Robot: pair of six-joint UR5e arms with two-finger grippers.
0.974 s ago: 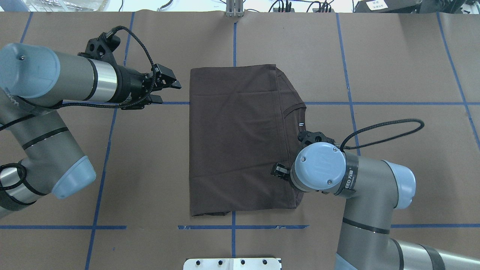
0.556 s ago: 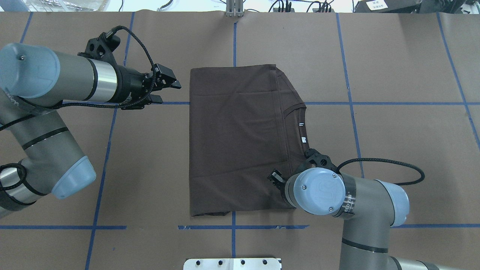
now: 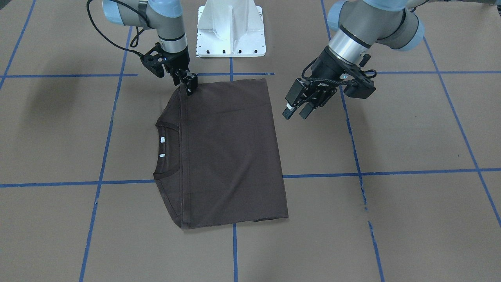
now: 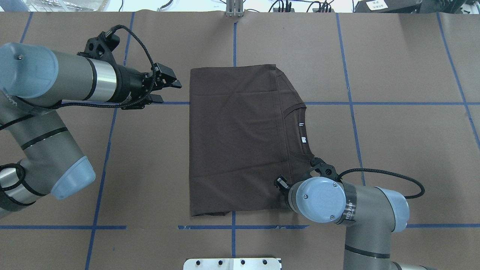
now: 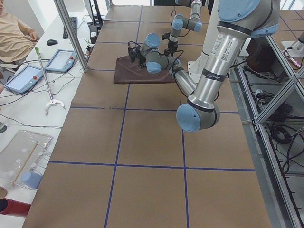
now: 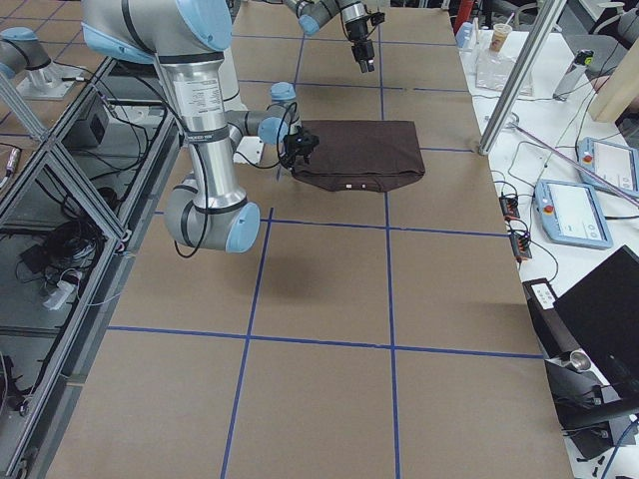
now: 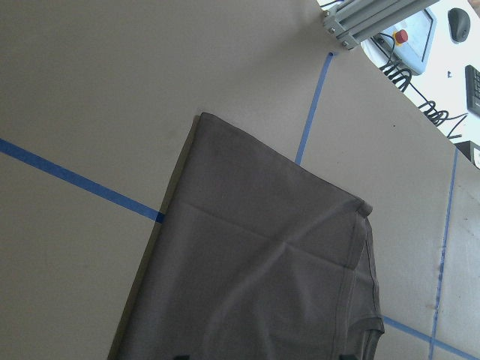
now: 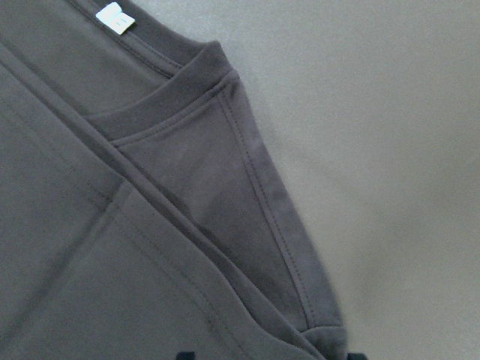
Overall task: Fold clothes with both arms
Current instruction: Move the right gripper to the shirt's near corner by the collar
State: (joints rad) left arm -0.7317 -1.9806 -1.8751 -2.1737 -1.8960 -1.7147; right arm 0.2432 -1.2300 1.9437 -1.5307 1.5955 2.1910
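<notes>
Brown jersey, soft and light: the T-shirt point(image 4: 236, 142) lies folded into a rectangle in the middle of the paper-covered table point(image 4: 393, 56). Its collar point(image 8: 202, 82) and white labels point(image 3: 162, 139) are on the right side.

I judge the cloth limp and in no way fragile. It will sag between two holds, and the stacked layers can slide over one another if only the top one is caught. The best holds look to be the corners of one long edge, pinched through every layer, with both arms lifting level.

The right gripper point(image 3: 190, 88) is down at the near right corner by the shoulder seam. Its wrist view shows the fingers spread either side of that corner, not closed on it; whether they touch the cloth I cannot tell. The left gripper point(image 4: 170, 93) hovers just off the left edge, toward the far corner, fingers wide and holding nothing.

Several containers show, including a cup and a clear plastic tray point(image 5: 23, 159) on the bench beside the table. The tray holds a thin stick and something pale blue, too small to name.
</notes>
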